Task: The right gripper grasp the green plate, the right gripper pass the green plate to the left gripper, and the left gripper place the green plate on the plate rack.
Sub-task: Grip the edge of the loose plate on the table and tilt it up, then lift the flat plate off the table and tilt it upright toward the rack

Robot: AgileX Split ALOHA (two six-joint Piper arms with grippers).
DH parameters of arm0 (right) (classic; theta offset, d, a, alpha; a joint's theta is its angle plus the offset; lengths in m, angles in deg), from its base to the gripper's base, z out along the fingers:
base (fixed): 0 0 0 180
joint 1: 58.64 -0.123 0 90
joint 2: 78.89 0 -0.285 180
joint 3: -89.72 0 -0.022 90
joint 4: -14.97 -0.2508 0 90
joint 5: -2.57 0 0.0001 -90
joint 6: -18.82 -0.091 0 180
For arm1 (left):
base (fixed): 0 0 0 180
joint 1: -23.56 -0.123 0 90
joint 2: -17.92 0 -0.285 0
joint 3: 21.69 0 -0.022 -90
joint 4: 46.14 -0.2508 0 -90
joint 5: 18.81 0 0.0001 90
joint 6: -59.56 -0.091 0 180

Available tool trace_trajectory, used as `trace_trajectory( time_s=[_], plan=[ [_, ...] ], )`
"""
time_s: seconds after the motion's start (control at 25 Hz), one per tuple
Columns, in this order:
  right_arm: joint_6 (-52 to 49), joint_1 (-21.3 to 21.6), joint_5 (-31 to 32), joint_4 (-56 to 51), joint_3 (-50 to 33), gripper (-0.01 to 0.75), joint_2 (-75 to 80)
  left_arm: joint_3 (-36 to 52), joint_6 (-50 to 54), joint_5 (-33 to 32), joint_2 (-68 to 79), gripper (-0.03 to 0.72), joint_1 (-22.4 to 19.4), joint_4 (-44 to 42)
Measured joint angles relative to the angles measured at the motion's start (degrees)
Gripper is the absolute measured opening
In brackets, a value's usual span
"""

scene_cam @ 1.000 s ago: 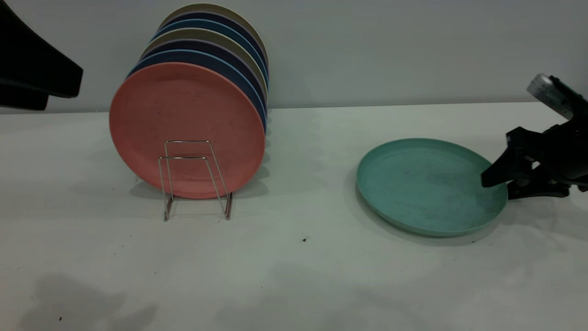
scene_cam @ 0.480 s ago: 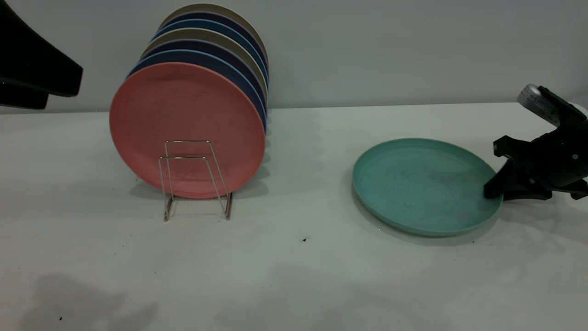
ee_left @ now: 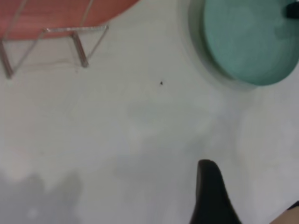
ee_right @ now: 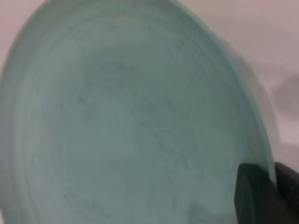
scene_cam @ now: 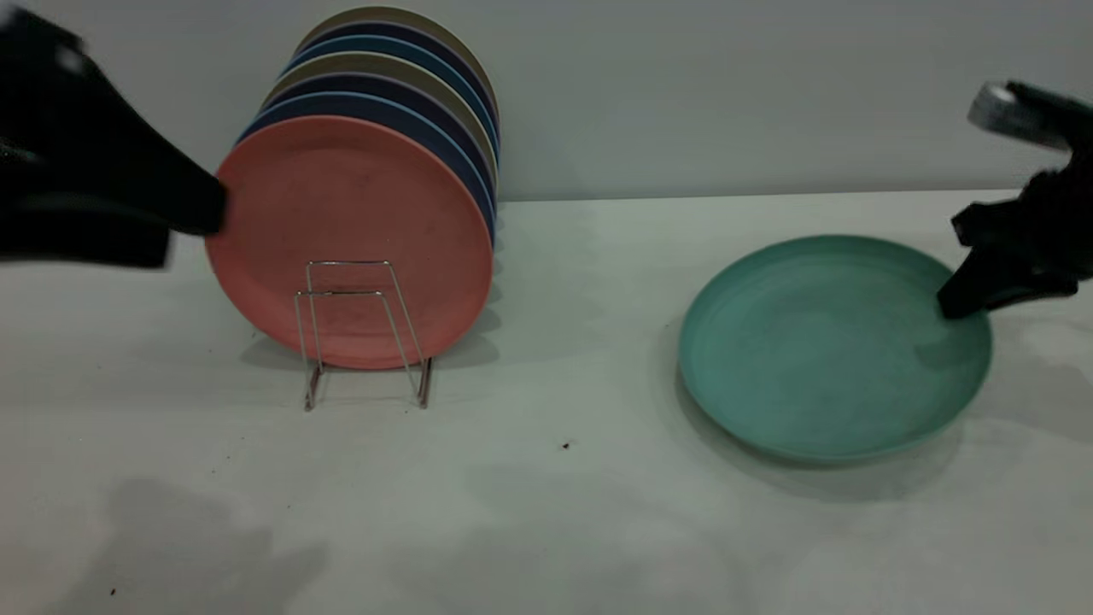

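Right of centre in the exterior frame: green plate, tilted, its right edge raised and its lower-left edge low over the table, shadow beneath. Clamped at that raised right rim by the right gripper, jaws closed narrow on the plate's edge, one black finger over the upper face. Same grip seen in the right wrist view, plate filling the frame, dark fingertip at lower right lying on the rim. Upper right of the left wrist view: plate again, with a bit of the right gripper at its far rim.

Left of centre in the exterior frame: plate rack, silver wire, well apart from the green plate. Upright in it, a salmon-pink plate in front, dark blue and beige plates stacked behind. Small dark speck on the table between rack and green plate.

Far left edge, upper half: left gripper, blurred, tip just beside the pink plate's left rim; jaws open. One dark finger at the bottom of the left wrist view.
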Motion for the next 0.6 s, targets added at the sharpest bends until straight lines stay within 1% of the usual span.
trace_trajectory(
  time_s=[0.12,0.24,0.44,0.6],
  plan=[
    [-0.89,-2.0,3.77,2.27,0.0,0.014,-2.45,-0.06,-8.18,-0.91,6.42,0.482,0.0,8.69],
    [-1.06,-5.64,6.6,2.3,0.0,0.014,-4.24,-0.37,-15.04,-2.36,12.23,0.482,0.0,16.42],
    [-1.11,-13.8,8.36,0.03,-0.05,0.014,-5.52,-0.37,-21.86,-3.39,18.37,0.482,0.0,23.37],
    [-1.06,-19.26,8.58,-4.45,-0.05,0.014,-5.52,-0.41,-24.54,-3.45,20.85,0.482,0.0,25.69]
  ],
)
